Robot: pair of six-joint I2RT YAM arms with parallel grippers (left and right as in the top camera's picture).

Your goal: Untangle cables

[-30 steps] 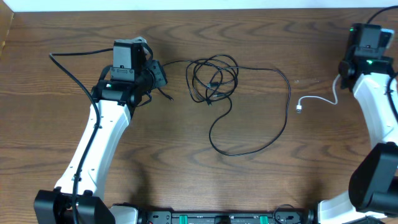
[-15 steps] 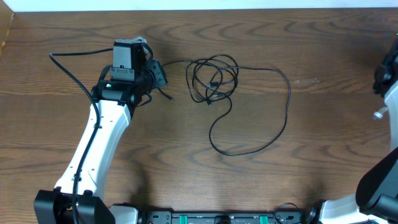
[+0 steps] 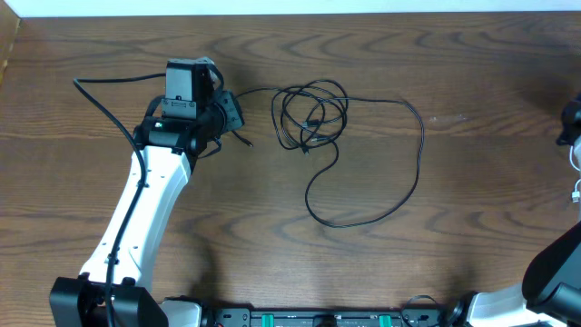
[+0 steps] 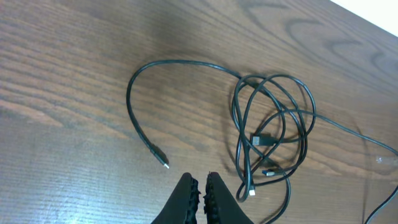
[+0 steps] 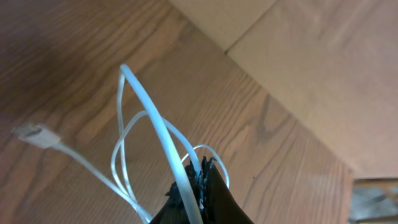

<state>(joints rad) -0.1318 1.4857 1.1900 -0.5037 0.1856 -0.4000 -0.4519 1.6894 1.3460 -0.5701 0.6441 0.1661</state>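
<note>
On the brown wooden worktop (image 3: 454, 263), the left arm (image 3: 136, 213) reaches up from the near edge toward the far left part of the surface. The left fingers (image 4: 185, 198) are pressed together with nothing between them, hovering above bare wood. Just ahead of them in the left wrist view lies one free plug end (image 4: 163, 163) of the black cable (image 3: 313, 113), near the fingertips but apart from them. From that plug the cord arcs away and runs into a loose tangle of several overlapping loops near the far middle of the worktop, with two more small plugs showing inside the coil. To the right of the tangle a long single strand sweeps out, curves down toward the near side and swings back left in a wide open loop that rejoins the knot. Well apart from all this, at the far right edge, only a sliver of the right arm (image 3: 556, 263) shows from overhead. The right fingers (image 5: 208, 196) pinch the white cable (image 5: 158, 130), which rises from them in a few thin loops, its flat plug end (image 5: 34, 134) trailing out to the left over the wood.
</note>
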